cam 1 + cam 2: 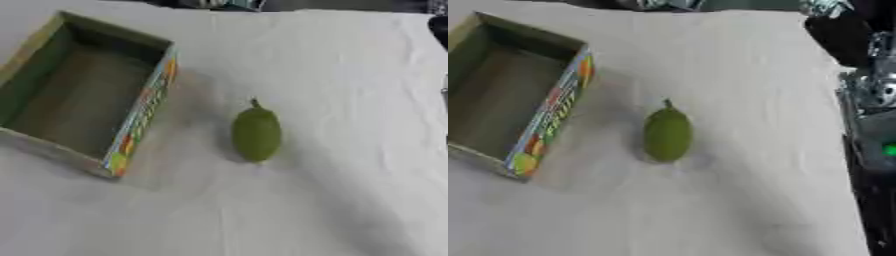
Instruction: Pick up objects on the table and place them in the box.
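Green oval fruit (256,133) with a short stem at its far end, lying on the white cloth-covered table (350,90) near the middle of the scene, long axis running near to far, stem pointing away. Open cardboard box (144,107) to the left of the fruit, set askew, near but apart from it, with a strip of bare cloth between the two. Box interior plain brownish-green, nothing visible inside; outer wall facing the fruit printed in bright orange, yellow, green and blue. Soft shadow under the fruit's left and near sides; wider shadow along the box's right wall. Cloth slightly wrinkled, with faint folds running toward the near edge. Dark and silver machinery (875,90) along the right border in the right eye view, beyond the table's right edge, with a small green light (889,150) on it; it is part of the right hand. Right hand only partly visible, left hand in neither view, so no telling whether fingers are apart, together or clamped on anything. Fruit touched by nothing, resting outside the box. Some dark clutter at the far edge, indistinct.
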Motion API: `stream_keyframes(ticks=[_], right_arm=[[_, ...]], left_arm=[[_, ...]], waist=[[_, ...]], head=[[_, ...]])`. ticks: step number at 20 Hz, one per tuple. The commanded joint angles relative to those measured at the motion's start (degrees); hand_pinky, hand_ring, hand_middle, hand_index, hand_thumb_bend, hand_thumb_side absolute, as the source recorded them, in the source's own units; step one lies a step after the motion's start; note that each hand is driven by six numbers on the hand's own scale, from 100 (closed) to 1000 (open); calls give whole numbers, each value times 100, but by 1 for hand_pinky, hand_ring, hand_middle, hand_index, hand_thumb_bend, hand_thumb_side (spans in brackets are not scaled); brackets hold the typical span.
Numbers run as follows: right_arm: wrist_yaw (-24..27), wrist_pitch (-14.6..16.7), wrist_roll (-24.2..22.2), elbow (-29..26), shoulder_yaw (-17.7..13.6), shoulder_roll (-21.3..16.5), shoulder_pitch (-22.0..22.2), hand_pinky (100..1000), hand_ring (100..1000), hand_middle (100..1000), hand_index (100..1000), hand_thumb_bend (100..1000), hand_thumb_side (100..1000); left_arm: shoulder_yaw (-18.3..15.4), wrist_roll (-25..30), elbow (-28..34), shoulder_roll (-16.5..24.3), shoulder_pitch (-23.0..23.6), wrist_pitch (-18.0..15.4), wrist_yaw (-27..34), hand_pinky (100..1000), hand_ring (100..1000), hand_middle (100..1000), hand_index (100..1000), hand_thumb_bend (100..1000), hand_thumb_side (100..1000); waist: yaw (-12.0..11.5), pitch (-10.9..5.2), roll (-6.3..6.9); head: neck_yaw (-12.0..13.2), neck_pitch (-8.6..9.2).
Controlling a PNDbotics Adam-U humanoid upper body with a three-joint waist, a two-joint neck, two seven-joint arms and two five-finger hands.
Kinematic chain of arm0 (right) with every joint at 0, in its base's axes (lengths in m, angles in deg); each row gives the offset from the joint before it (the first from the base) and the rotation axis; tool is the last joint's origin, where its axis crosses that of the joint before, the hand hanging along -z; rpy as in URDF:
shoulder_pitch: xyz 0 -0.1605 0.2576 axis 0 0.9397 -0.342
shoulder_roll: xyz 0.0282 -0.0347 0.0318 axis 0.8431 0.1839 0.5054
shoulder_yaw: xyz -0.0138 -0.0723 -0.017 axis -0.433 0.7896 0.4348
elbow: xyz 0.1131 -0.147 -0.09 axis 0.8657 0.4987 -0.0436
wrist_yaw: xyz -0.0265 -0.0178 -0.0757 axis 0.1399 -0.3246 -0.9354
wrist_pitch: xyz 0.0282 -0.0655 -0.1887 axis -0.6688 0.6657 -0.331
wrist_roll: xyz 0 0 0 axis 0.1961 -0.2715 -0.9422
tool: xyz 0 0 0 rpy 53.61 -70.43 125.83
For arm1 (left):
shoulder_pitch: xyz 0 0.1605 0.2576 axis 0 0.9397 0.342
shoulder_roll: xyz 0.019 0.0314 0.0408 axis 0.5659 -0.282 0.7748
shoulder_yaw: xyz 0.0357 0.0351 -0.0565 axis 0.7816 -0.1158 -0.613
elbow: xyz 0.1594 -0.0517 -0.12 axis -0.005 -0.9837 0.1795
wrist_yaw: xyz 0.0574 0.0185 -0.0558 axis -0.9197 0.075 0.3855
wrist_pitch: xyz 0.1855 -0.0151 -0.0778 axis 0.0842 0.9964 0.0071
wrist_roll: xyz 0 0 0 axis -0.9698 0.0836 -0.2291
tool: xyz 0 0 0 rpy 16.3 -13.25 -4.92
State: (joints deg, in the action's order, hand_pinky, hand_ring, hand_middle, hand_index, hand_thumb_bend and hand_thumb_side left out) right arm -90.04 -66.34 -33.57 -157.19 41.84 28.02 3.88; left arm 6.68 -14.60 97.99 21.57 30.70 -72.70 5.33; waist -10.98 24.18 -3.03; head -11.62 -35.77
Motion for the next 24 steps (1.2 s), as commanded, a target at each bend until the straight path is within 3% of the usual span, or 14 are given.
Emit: stream_keyframes(ticks=[1, 14, 17, 23, 24], right_arm=[[-7, 17, -26, -104, -13, -76, -29, 839, 722, 522, 771, 100, 441], [7, -3, -28, -104, -16, -97, -32, 845, 745, 544, 787, 100, 427], [-65, -73, -148, -104, 35, -389, 43, 845, 765, 569, 803, 100, 399], [-492, -183, -591, -104, 323, -1568, 538, 858, 833, 706, 868, 100, 427], [-608, -178, -659, -104, 378, -1780, 618, 861, 851, 746, 882, 100, 370]], left_arm=[[-19, 18, 113, 108, -39, 1, 19, 517, 570, 545, 692, 100, 576], [-25, 7, 113, 107, -49, -4, 25, 519, 571, 545, 693, 100, 578], [-73, -55, 113, 137, -38, 5, 10, 519, 571, 545, 693, 100, 578], [-101, -107, 113, 248, 29, 14, -47, 518, 572, 546, 694, 100, 577], [-102, -113, 113, 273, 52, 10, -57, 517, 573, 547, 694, 100, 576]], waist=[[-7, -159, 14], [-75, -169, -16], [-84, -178, -50], [11, -194, -122], [29, -195, -131]], head=[[9, -15], [27, 27], [85, 30], [165, -25], [169, -32]])
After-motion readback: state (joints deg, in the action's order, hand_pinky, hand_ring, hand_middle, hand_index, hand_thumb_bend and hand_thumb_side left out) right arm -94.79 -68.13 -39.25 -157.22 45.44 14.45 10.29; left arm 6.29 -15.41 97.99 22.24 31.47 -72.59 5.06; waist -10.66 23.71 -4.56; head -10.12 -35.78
